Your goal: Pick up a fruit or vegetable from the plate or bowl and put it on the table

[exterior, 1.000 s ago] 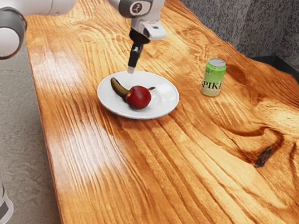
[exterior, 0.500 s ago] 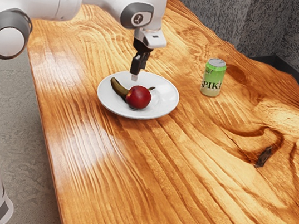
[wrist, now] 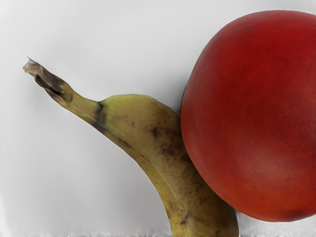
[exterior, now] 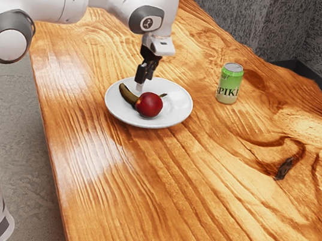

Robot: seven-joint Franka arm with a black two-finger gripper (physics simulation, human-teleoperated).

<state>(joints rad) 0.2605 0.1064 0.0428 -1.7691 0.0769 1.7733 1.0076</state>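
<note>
ext. cam high, wrist close, both facing plate (exterior: 179,110)

Counted: one table (exterior: 160,193), one plate (exterior: 178,110), one drink can (exterior: 229,86), one round red fruit (exterior: 149,105). Bananas (exterior: 127,94): apparently one, middle hidden in exterior view.

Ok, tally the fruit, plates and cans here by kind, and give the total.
Fruit: 2 (banana, round red fruit)
Plates: 1 (white plate)
Cans: 1 (green can)
Total: 4
</note>
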